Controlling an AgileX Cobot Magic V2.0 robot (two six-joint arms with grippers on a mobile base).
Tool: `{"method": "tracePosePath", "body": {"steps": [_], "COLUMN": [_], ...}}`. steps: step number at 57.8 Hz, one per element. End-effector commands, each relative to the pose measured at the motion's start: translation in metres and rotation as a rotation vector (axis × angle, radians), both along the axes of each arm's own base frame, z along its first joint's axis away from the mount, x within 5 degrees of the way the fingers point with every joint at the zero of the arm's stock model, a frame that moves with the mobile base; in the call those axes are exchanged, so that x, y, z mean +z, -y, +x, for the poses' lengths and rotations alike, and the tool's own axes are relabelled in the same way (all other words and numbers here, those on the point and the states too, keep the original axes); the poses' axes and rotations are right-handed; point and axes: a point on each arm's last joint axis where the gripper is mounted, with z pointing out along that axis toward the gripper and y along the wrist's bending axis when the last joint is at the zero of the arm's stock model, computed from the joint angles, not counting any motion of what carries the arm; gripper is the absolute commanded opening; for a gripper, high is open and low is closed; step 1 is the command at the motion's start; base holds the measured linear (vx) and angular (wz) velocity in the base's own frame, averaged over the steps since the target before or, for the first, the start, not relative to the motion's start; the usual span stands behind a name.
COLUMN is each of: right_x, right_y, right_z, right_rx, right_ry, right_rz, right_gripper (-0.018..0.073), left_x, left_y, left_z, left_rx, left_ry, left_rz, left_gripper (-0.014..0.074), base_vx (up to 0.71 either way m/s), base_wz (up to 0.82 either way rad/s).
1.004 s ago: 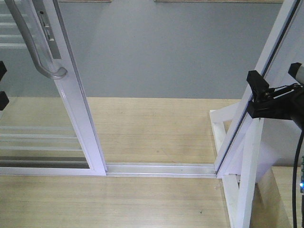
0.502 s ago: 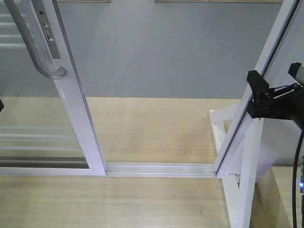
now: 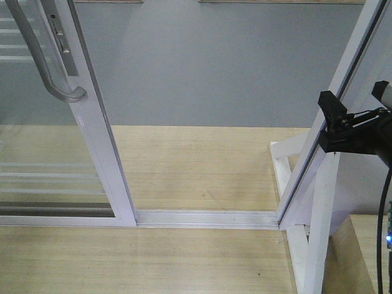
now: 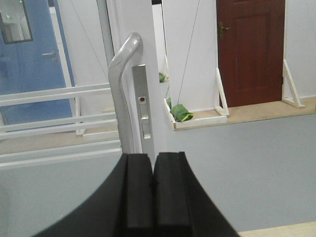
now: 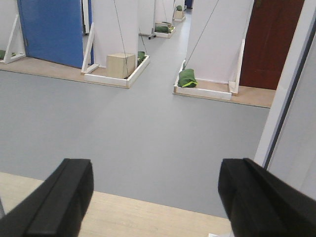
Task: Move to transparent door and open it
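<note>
Between the left gripper jaws no gap shows; they are pressed together and empty, aimed at the curved silver-grey handle just above and slightly left, running vertically up its stile. The right gripper has its jaws spread wide, holding nothing, facing the open gap toward the grey floor. So the left arm appears nearer. The transparent door stands at the left: clear glass, white frame, thin white bars, already slid well clear of the opposite frame.
</note>
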Motion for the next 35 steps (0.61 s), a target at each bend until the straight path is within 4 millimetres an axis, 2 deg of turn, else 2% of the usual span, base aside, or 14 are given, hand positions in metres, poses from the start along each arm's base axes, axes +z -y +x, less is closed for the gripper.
{"method": "tracePosePath", "body": {"steps": [1, 15, 24, 35], "right_x": [0.019, 0.019, 0.019, 0.018], "right_y": [0.003, 0.003, 0.003, 0.003], "right_z": [0.002, 0.002, 0.002, 0.002], "right_rx": [-0.029, -0.029, -0.029, -0.028], "right_ry": [0.114, 0.114, 0.115, 0.114], "right_rz": [0.009, 0.009, 0.009, 0.009], "right_gripper": [0.0574, 0.0574, 0.0574, 0.0574], "left_x": [0.000, -0.051, -0.063, -0.066], "left_y": [0.000, -0.002, -0.002, -0.002], "left_z": [-0.011, -0.032, -0.031, -0.030], "left_rx": [-0.007, -0.022, -0.012, -0.009], "left_ry": [0.112, 0.154, 0.005, -0.030], "left_rz": [-0.018, -0.125, -0.131, -0.130], "left_gripper": [-0.0007, -0.0006, -0.0006, -0.0006], "base_vx": [0.00, 0.00, 0.00, 0.00], "base_wz": [0.00, 0.00, 0.00, 0.00]}}
